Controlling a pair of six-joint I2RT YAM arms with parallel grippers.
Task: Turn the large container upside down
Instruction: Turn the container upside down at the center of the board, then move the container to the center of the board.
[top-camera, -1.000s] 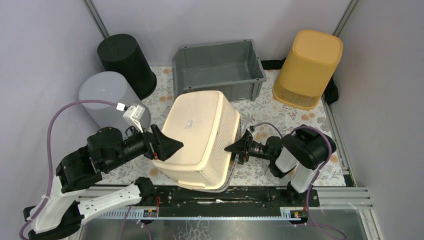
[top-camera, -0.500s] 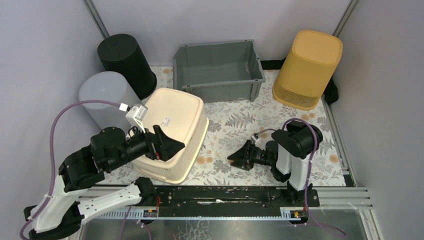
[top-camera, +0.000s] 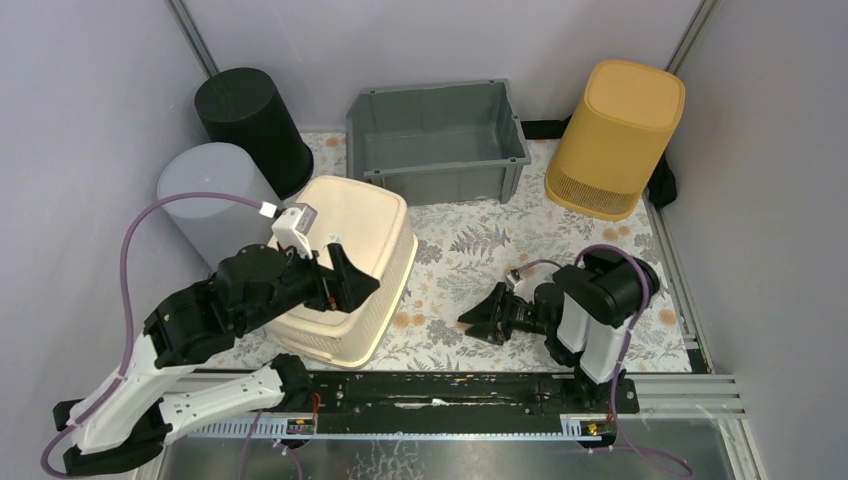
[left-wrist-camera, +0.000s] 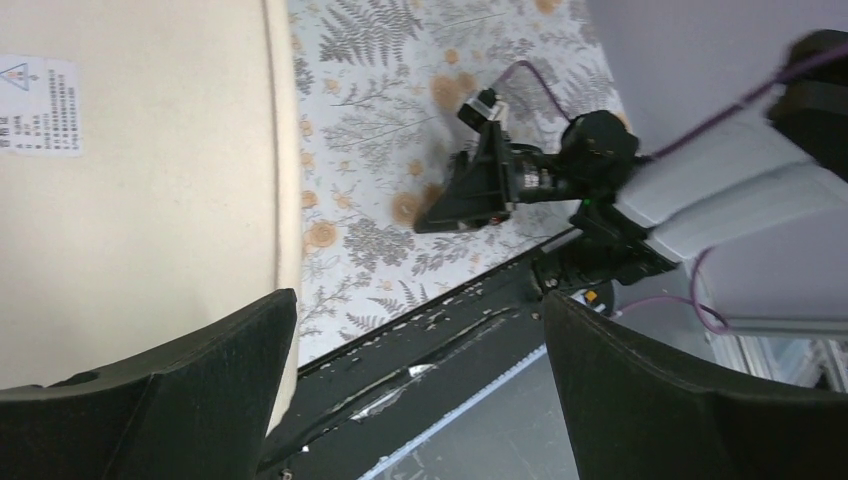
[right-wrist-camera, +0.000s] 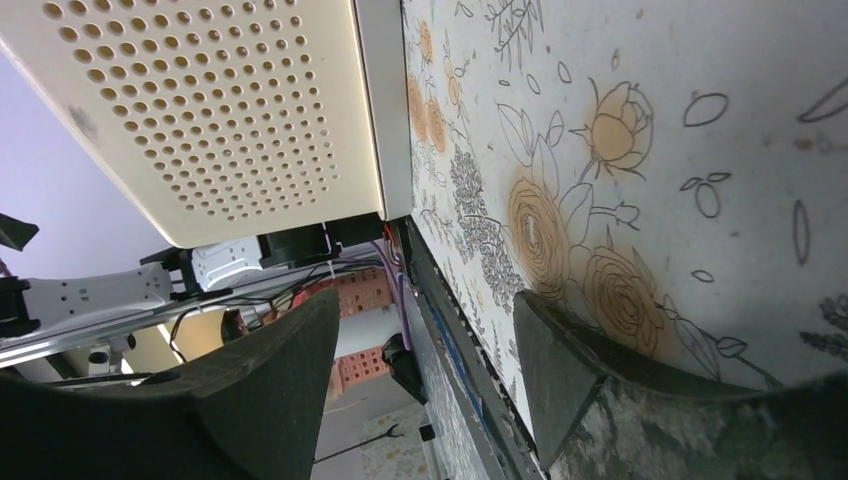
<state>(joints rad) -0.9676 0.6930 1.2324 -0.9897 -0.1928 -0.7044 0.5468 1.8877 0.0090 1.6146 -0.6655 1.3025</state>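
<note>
Just above the black rail (top-camera: 430, 388) at the near edge, the right gripper (top-camera: 478, 318) lies low over the floral mat (top-camera: 470, 250), its fingers pointing left and parted about halfway, with mainly the rail and the things beyond it showing between them in the right wrist view (right-wrist-camera: 428, 300), so it holds nothing. Straight ahead of those fingertips, clearly apart from them, stands the perforated side wall of the large cream container (top-camera: 350, 225), which the right wrist camera shows with its rim down on the mat (right-wrist-camera: 220, 110). The container sits upside down, its smooth base facing up and carrying a small white label (left-wrist-camera: 40, 105). Over the near right corner of that base hangs the left gripper (top-camera: 358, 283), spread as wide as it goes and empty; from its own camera (left-wrist-camera: 418, 300) one finger lies over the cream base (left-wrist-camera: 150, 180) and the other reaches out past the container's edge over the mat and rail, and whether the first finger touches the plastic cannot be told. Beyond the left gripper and to its left stands a pale grey cylinder (top-camera: 205, 190), with a black cylinder (top-camera: 250, 120) behind that. Farther off, past the container, is an open grey crate (top-camera: 440, 185), and in the far right corner, well beyond the right gripper, an inverted yellow basket (top-camera: 615, 140)
</note>
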